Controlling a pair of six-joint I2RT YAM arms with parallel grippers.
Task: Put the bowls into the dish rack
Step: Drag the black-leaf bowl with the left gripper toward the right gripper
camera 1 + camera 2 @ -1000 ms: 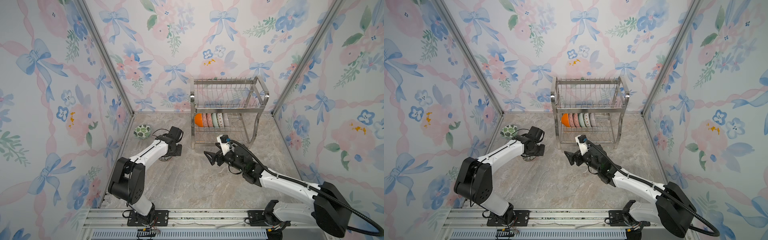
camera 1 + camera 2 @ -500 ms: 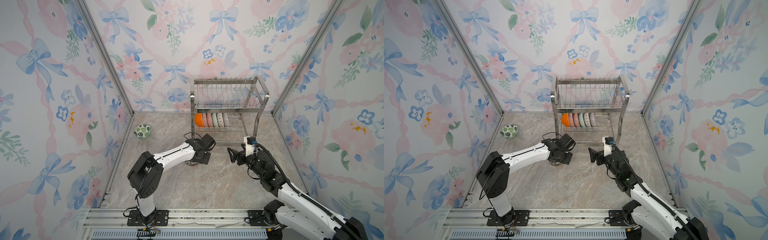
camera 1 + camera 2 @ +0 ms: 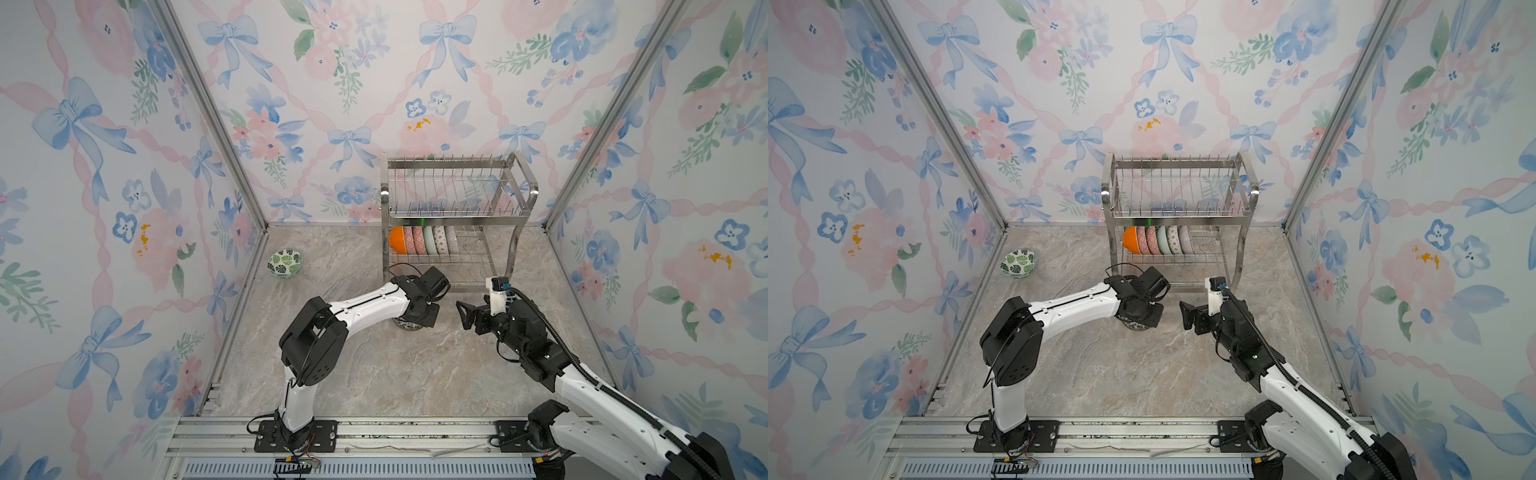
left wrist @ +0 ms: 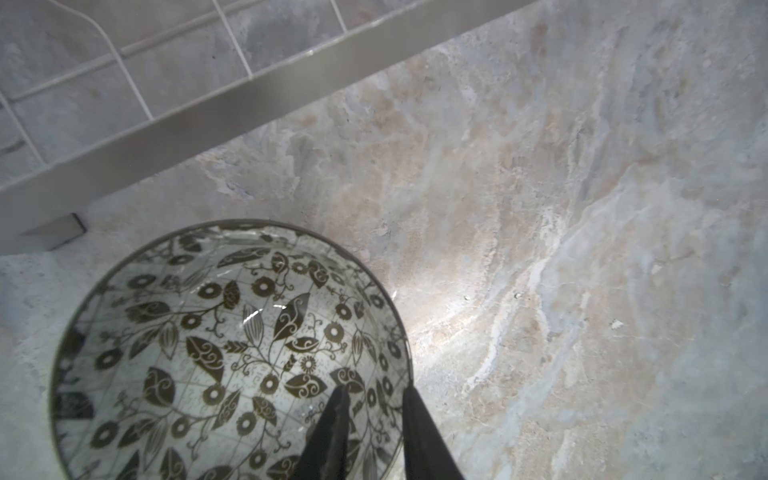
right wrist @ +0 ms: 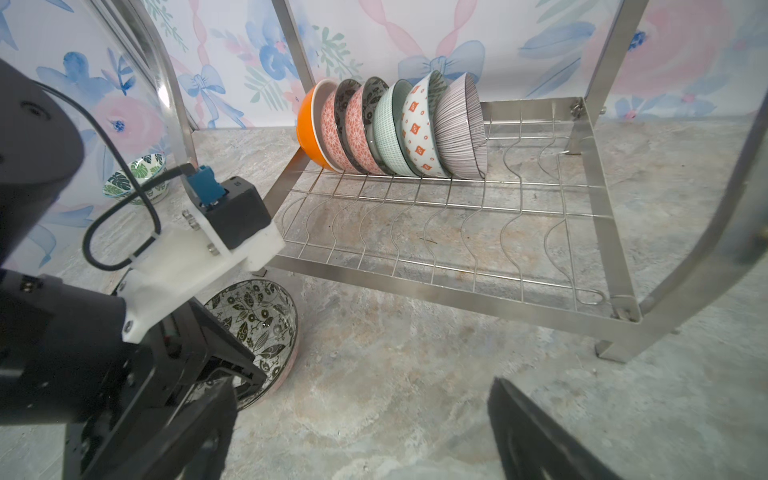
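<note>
Bowl, round ceramic with dark leaf pattern (image 4: pixel 232 353), freshly carried over from further left, now upright on marbled floor (image 4: pixel 540 249) just before shiny steel wire dish rack (image 5: pixel 457 282); left gripper (image 4: pixel 374 399) fingers just slackened astride its rim; right gripper (image 5: pixel 357 399) spread wide, empty, nearby; probably handover for racking beside six shelved bowls (image 5: pixel 390 124).

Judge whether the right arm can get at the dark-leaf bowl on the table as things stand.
Probably only partly: the right gripper is open and close beside the dark-leaf bowl, but the left gripper straddles its rim and covers it from above.
</note>
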